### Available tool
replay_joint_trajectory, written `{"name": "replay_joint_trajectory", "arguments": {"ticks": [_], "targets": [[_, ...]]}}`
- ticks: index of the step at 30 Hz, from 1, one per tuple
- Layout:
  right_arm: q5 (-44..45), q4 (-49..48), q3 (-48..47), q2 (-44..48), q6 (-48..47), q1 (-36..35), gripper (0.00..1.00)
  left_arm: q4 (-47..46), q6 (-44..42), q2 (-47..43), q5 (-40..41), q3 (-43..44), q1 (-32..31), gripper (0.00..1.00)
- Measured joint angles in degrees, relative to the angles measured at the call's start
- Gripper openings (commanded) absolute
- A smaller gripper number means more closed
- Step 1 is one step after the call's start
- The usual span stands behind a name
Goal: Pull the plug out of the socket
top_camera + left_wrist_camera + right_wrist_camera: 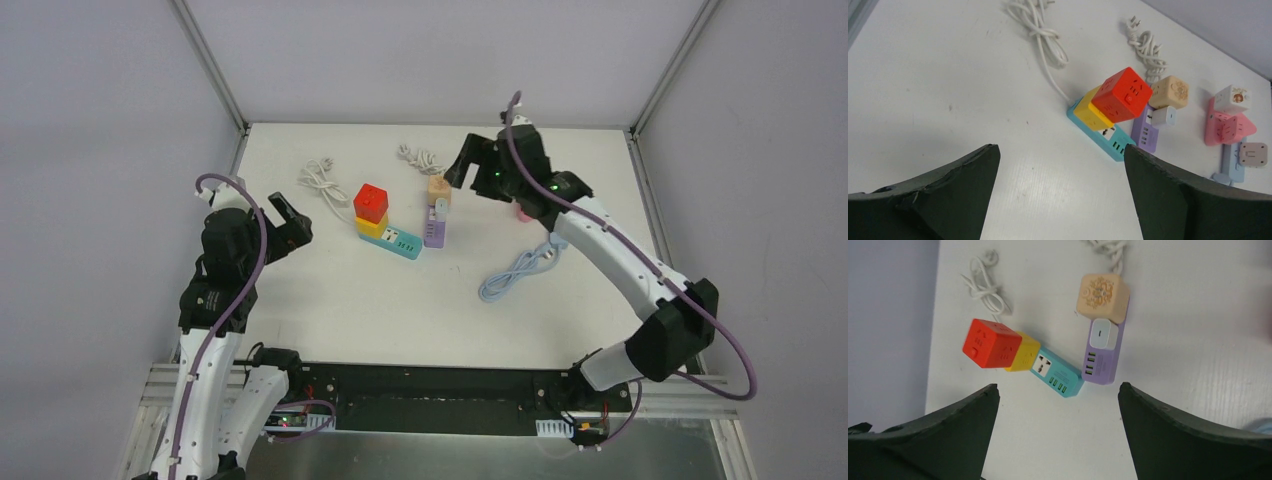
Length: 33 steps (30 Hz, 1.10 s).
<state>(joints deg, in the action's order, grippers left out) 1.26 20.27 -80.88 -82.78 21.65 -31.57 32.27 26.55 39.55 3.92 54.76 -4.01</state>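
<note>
A red cube plug (370,202) sits on a yellow cube (372,226), which is plugged into a teal socket strip (398,241) at mid-table. Beside it lies a purple socket strip (435,228) carrying a beige cube plug (438,188) and a small white adapter (1103,333). My left gripper (292,225) hangs open left of the red cube, well apart from it; the left wrist view shows the red cube (1122,95) beyond the empty jaws (1062,155). My right gripper (465,165) is open above the beige cube, with the strips below its jaws (1058,390).
A pink strip (1220,127) with a white cube (1232,99) and a light blue strip (1233,165) lie further right. Two coiled white cables (322,180) (420,157) rest at the back, and a light blue cable (515,270) lies at right centre. Frame posts stand at the far corners.
</note>
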Motion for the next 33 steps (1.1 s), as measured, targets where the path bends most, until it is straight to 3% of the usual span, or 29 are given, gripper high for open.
{"name": "replay_joint_trajectory", "arguments": {"ticks": [8,15,23,33], "targets": [[12.2,6.3,-0.1,-13.3,6.2,-11.7,0.83,1.1,2.8,-5.4,-8.3,-7.5,0.0,0.97],[16.9,6.8,-1.2,-20.5,7.0,-12.0,0.81,3.8,3.7,-6.1,-17.5,-13.7,0.0,0.97],[21.3,5.9,-8.4,-30.0,5.7,-12.0,0.79,5.9,4.5,-10.9,-22.2,-14.4,0.0,0.98],[24.5,5.2,-12.1,-36.0,2.3,-10.8,0.48,0.2,7.8,-11.1,-25.0,-20.6,0.0,0.95]]}}
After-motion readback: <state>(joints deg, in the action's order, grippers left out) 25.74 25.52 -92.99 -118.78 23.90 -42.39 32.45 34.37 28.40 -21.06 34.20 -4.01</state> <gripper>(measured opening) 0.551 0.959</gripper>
